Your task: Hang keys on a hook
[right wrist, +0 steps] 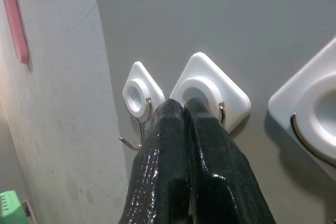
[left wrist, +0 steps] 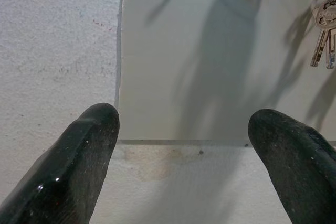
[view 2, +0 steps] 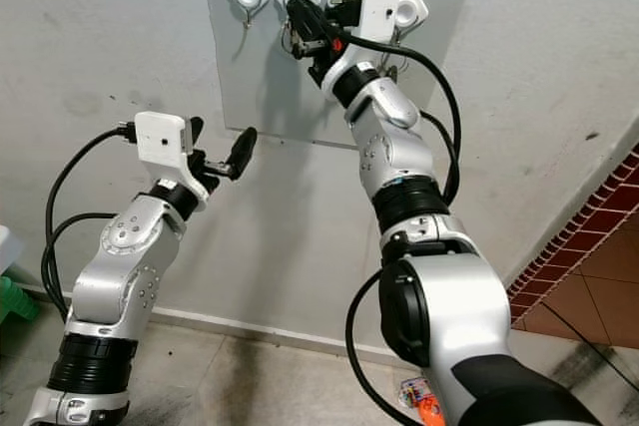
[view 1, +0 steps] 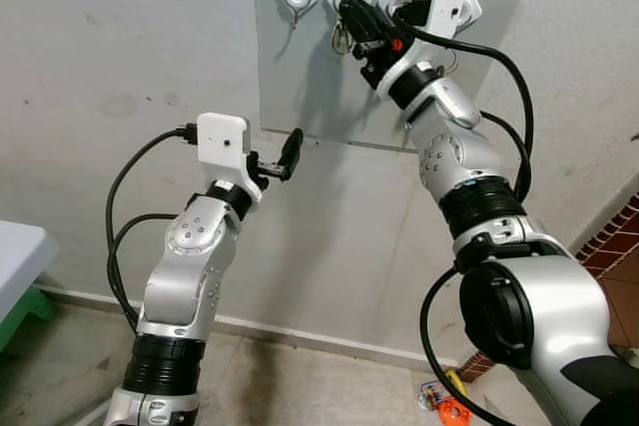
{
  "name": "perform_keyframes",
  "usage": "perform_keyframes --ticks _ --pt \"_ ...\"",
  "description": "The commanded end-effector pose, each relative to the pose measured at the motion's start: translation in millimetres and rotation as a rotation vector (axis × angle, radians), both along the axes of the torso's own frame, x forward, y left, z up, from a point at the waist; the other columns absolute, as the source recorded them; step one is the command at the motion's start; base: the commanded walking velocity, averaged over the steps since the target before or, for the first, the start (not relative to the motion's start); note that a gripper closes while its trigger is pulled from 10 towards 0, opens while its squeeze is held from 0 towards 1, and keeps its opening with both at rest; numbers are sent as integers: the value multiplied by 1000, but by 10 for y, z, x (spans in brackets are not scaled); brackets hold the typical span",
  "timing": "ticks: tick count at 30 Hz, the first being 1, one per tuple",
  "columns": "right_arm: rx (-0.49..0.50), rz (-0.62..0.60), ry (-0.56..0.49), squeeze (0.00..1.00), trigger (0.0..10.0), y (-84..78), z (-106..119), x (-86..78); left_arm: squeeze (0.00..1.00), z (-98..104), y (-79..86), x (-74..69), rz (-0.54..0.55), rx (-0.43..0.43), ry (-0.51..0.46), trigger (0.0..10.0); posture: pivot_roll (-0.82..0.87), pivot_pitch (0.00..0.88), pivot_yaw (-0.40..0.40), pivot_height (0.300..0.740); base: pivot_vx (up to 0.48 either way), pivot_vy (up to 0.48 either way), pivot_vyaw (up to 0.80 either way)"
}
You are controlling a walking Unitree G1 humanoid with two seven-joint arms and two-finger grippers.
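Right gripper (view 1: 347, 19) is reaching up to the grey panel (view 1: 300, 87), tips right at the second white hook (right wrist: 209, 95) from the left. Fingers (right wrist: 178, 145) are pressed together, apparently pinching the keys (view 1: 340, 39), which are dangling just under that hook with their long axis hanging down. The ring looks to be touching or just beside the hook wire; can't tell if it's seated. Left gripper (view 1: 275, 160) is hovering lower at the panel's bottom edge, fingers spread, holding nothing. The right arm is clearly nearer. Another key bunch (left wrist: 323, 35) is hanging further along the panel.
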State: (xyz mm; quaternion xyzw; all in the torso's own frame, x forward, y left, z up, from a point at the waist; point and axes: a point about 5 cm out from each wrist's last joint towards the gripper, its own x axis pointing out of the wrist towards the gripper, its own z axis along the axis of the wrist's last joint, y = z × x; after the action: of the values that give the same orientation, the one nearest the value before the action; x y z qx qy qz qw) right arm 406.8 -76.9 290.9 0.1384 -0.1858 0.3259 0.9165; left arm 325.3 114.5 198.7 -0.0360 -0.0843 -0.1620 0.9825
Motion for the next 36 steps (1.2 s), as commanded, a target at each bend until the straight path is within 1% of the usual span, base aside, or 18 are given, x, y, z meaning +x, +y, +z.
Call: perform_keyframes --ticks 1,6,13,17,22,32,34,36 --pt "8 -2 -24 0 10000 -15 106 10 0 30 4 -16 3 -2 -6 10000 21 0 -44 740 0 0 0" --pt "-13 5 -35 0 10000 -11 115 9 0 29 13 -20 7 -7 -4 10000 23 0 -45 740 0 0 0" --pt "-66 44 -69 0 10000 41 133 -7 0 27 20 -20 11 -14 1 10000 20 0 -45 740 0 0 0" --pt "-51 93 -92 0 10000 72 175 -30 0 26 13 -19 9 -17 2 10000 19 0 -45 740 0 0 0" --pt "-51 113 -104 0 10000 87 190 -38 0 23 14 -17 9 -20 5 10000 20 0 -46 740 0 0 0" --pt "-53 106 -73 0 10000 81 133 -22 0 23 18 -22 11 -23 8 10000 24 0 -46 740 0 0 0" --pt "-58 90 -28 0 10000 62 48 -2 0 25 22 -27 11 -24 8 10000 27 0 -44 740 0 0 0" --pt "-49 74 -4 0 10000 35 10 11 0 25 23 -29 12 -24 8 10000 28 0 -46 740 0 0 0"
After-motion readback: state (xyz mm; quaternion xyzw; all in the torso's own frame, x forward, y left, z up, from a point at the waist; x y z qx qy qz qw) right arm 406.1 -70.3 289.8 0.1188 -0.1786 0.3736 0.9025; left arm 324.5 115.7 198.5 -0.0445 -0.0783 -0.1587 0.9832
